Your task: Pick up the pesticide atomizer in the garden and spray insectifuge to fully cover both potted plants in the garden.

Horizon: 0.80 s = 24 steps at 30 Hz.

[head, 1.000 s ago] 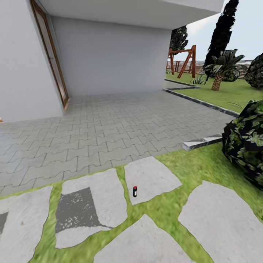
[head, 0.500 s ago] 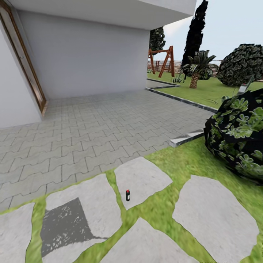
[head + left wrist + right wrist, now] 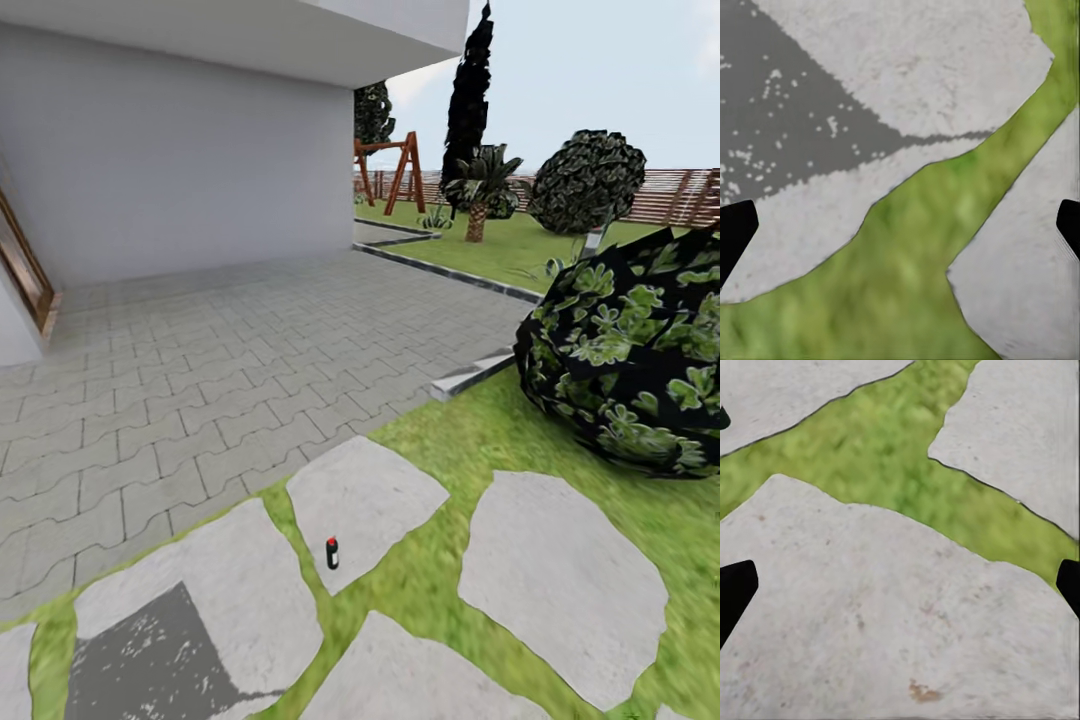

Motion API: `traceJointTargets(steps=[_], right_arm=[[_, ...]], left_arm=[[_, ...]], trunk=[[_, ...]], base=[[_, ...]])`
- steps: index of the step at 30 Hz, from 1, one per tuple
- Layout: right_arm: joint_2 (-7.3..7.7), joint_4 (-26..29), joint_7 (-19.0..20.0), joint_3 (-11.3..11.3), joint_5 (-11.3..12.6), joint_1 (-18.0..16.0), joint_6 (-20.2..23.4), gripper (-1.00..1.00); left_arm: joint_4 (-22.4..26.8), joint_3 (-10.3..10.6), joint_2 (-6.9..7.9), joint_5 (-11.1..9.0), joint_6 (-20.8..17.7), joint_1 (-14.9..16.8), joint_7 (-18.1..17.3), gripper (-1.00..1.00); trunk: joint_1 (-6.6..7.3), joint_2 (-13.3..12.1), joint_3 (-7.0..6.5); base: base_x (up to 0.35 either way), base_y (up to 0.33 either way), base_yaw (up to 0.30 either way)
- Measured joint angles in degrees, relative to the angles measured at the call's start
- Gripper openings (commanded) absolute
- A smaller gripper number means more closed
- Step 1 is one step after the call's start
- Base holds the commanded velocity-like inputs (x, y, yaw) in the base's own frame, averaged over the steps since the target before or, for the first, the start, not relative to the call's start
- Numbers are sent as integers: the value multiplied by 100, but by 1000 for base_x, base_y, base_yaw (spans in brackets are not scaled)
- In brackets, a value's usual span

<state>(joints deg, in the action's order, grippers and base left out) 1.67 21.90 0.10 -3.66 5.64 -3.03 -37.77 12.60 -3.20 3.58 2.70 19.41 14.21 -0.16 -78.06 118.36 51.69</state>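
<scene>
A white house wall point(image 3: 200, 150) fills the upper left of the head view, above a broad grey paver terrace point(image 3: 230, 370) that runs across the middle of the frame. At right centre sits a large dark leafy bush point(image 3: 630, 360) on the lawn point(image 3: 470, 440), with a second rounded bush point(image 3: 585, 180), a palm point(image 3: 480, 185), a wooden swing frame point(image 3: 385, 170) and a slat fence point(image 3: 690, 195) along the upper right. Irregular stepping stones point(image 3: 560, 570) set in grass cover the lower half. Low and just left of centre, the pesticide atomizer point(image 3: 332, 552) stands upright at the near edge of one stone, small and dark with a red top.

The left wrist view adds what the head view lacks: the left gripper point(image 3: 900, 225), its dark fingertips point(image 3: 733, 232) at the frame's opposite edges, spread wide over a stone with a dark grey patch point(image 3: 787, 127) and a band of grass. The right wrist view shows the right gripper point(image 3: 900, 589) likewise spread, empty, above pale stone and grass.
</scene>
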Motion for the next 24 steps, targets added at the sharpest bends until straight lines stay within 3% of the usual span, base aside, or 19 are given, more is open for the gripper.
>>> traceJointTargets(steps=[7,17,24], right_arm=[[21,10,-2,29,9,0,0,100],[22,67,-16,255,104,0,-12,100],[15,47,10,228,71,-2,-13,100]], left_arm=[[-2,0,1,-1,-3,1,0,100],[2,-61,12,-44,-8,1,2,100],[79,-53,19,-55,-16,25,74,100]], trunk=[[0,0,0],[0,0,0],[0,0,0]], base=[[3,3,-300],[0,0,-294],[0,0,-78]])
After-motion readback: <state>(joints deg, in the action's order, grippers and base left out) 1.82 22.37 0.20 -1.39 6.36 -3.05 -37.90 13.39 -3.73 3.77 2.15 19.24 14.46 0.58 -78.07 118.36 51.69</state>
